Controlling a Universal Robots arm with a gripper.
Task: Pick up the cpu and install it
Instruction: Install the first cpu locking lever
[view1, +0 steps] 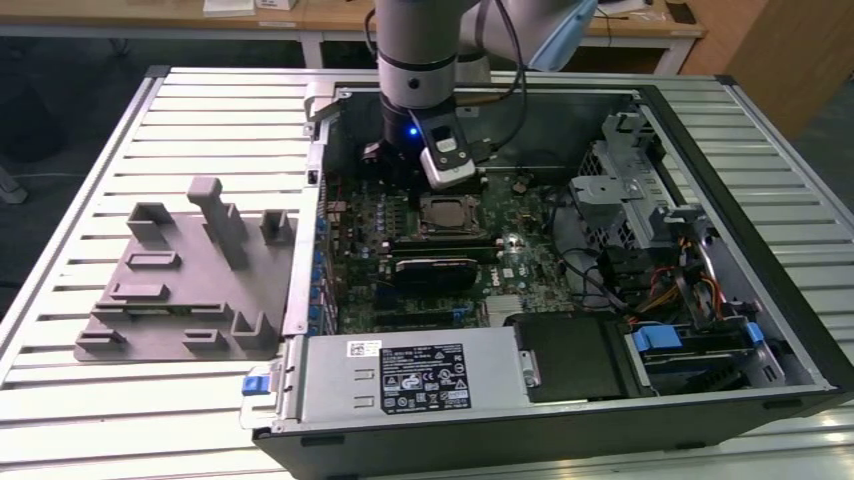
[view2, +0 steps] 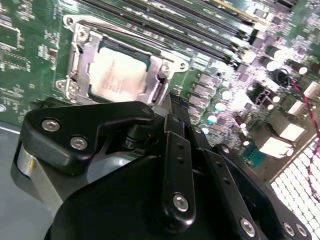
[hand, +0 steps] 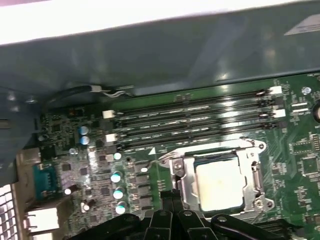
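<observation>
The cpu (view1: 447, 213) lies flat in the metal-framed socket of the motherboard (view1: 534, 265) inside the open computer case. Its pale silver top plate faces up in both wrist views (view2: 117, 75) (hand: 216, 185), and nothing covers it. My gripper (view1: 450, 178) hangs from the arm just behind and above the socket, a short way off the cpu. Its black linkage (view2: 175, 165) sits close to the socket's edge. Nothing shows in its grasp.
A grey plastic fixture plate (view1: 187, 290) with upright blocks lies on the slatted table at the exterior view's left. Inside the case are a black heatsink block (view1: 434, 268), the power supply (view1: 400, 375), drive bays (view1: 641, 200) and memory slots (hand: 195, 120). The case walls (view1: 318, 150) ring the board.
</observation>
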